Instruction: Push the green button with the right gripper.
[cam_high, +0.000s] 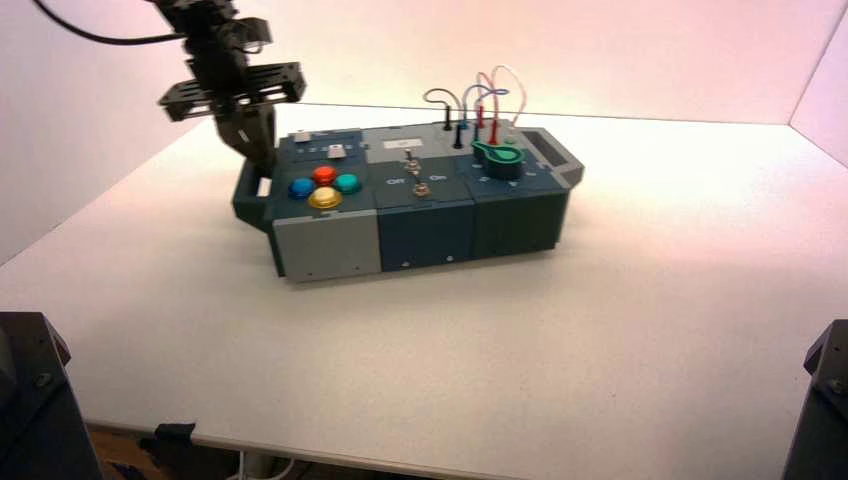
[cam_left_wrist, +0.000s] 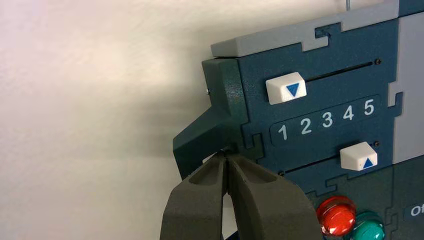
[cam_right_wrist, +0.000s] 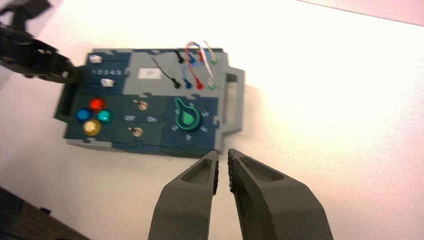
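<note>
The green button (cam_high: 347, 183) sits on top of the box (cam_high: 420, 230) at its left end, in a cluster with red (cam_high: 324, 174), blue (cam_high: 300, 188) and yellow (cam_high: 324, 198) buttons. It also shows in the right wrist view (cam_right_wrist: 104, 116) and the left wrist view (cam_left_wrist: 367, 227). My right gripper (cam_right_wrist: 223, 154) is out of the high view. It hangs high above the table off the box's front edge near the knob end, far from the button, fingers nearly together and empty. My left gripper (cam_high: 262, 152) is shut with its tips (cam_left_wrist: 226, 156) at the box's left handle.
A large green pointer knob (cam_high: 500, 155) is at the box's right end, two toggle switches (cam_high: 415, 175) in the middle, plugged wires (cam_high: 480, 100) at the back. Two white sliders (cam_left_wrist: 286, 90) flank a 1–5 scale behind the buttons. White walls enclose the table.
</note>
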